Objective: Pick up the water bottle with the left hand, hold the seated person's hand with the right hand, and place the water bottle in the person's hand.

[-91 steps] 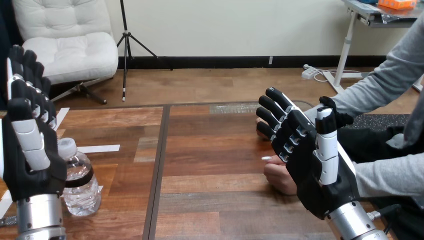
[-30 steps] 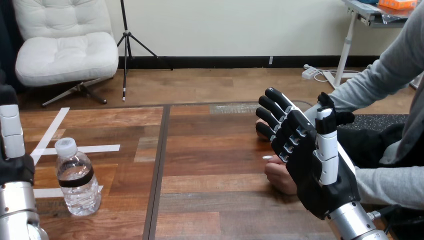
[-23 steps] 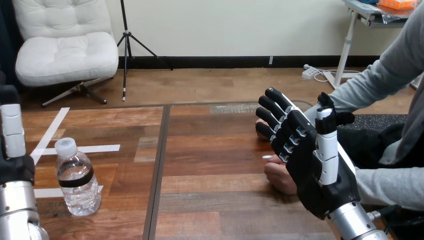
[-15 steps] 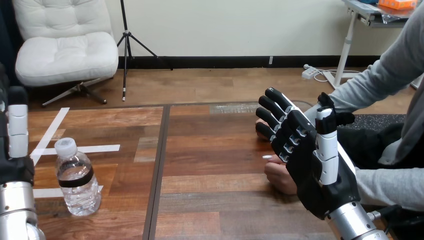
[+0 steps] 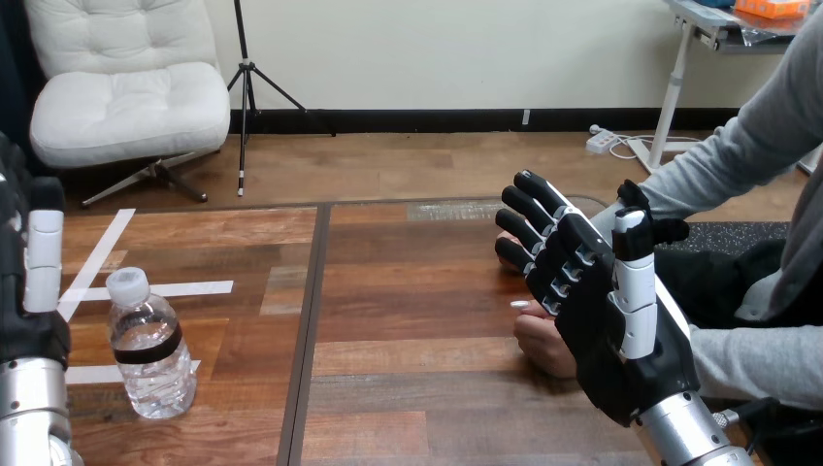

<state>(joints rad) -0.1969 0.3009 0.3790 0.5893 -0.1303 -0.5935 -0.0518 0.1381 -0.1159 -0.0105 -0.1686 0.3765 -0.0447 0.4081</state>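
Head view, left robot hand: The left robot hand [image 5: 34, 325] stands at the left edge with its fingers straight up, open and holding nothing. It has just slid a little way back in toward the water bottle.
Head view, water bottle: The water bottle [image 5: 148, 349] stands upright on the worktop [image 5: 417, 291], near left, just right of that hand. Nothing touches it, and it has not moved.
Head view, right robot hand: The right robot hand [image 5: 621, 340] is open with straight fingers, in the same spot as before.
Head view, person's hand: The person's hand [image 5: 540, 342] rests on the worktop just left of it. No robot fingers curl round it.
What it means: The pick-up looks about to start.
Three seconds ago: The left robot hand stood in front of the bottle and hid part of it. Now the whole bottle shows.
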